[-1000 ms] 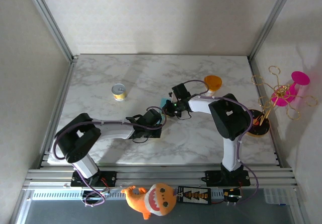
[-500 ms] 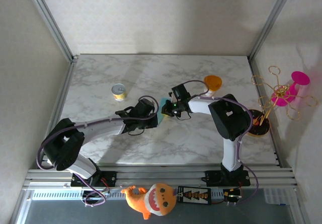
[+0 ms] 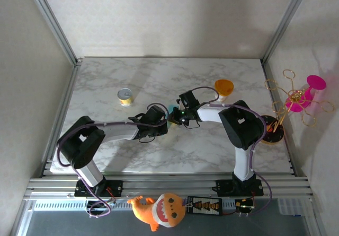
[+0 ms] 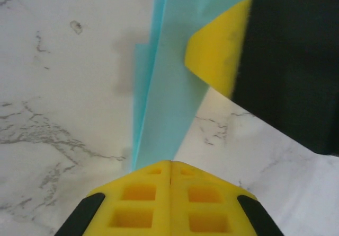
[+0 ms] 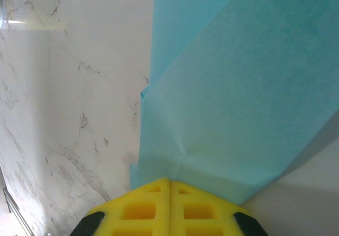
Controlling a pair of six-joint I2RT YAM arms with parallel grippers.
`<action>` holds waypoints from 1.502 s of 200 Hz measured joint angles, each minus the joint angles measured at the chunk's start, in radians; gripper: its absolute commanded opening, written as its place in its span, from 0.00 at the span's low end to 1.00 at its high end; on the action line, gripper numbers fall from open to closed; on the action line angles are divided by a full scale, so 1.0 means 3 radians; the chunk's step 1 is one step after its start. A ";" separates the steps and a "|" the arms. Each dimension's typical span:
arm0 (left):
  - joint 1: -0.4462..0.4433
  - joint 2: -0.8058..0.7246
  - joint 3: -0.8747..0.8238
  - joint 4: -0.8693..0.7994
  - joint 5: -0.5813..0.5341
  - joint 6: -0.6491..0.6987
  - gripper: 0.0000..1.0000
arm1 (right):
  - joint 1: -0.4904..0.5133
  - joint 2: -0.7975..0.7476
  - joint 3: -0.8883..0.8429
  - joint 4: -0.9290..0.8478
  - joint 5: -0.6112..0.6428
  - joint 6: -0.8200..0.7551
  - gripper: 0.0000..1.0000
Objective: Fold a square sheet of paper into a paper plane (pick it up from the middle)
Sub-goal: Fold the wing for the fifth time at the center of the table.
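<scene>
— Starting from the left?
— Small yellow can [image 3: 125,96] first. Stands upright on the marble table [image 3: 106,77], well apart from both arms.
— Then the left gripper [image 3: 165,120]?
— Reaches toward mid-table. Fingers [image 4: 132,212] pressed flat together, no gap at the seam. Meets the narrow end of the teal paper [image 4: 169,87] right at the tips. Cannot tell whether pinching it or merely touching.
— Whereabouts the paper itself?
— Sits mid-table, between the two grippers. Folded into overlapping layers with long straight edges. Throws a soft shadow on the marble along its left side in the left wrist view.
— And the right gripper [image 3: 176,115]?
— Points in from the right, just beside the left one. Fingers [image 5: 206,215] likewise closed tight, pinching the paper where a crease runs into the tips. Shows up in the left wrist view too, one yellow pad overlapping the paper's wider end.
— Further right?
— Orange cup [image 3: 223,87] on the marble beyond the right arm. Then a gold wire stand [image 3: 288,95] past the table's edge, with something pink [image 3: 316,82] beside it.
</scene>
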 measured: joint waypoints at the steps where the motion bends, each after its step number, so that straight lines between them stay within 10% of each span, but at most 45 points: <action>1: 0.0000 0.0004 0.0000 0.0001 0.0000 0.0000 0.00 | 0.0000 0.0000 0.0000 0.0000 0.0000 0.0000 0.04; 300: 0.0125 0.0251 0.0282 0.0165 -0.0011 0.0079 0.00 | -0.0151 0.0069 0.0193 -0.0153 0.0106 -0.0713 0.08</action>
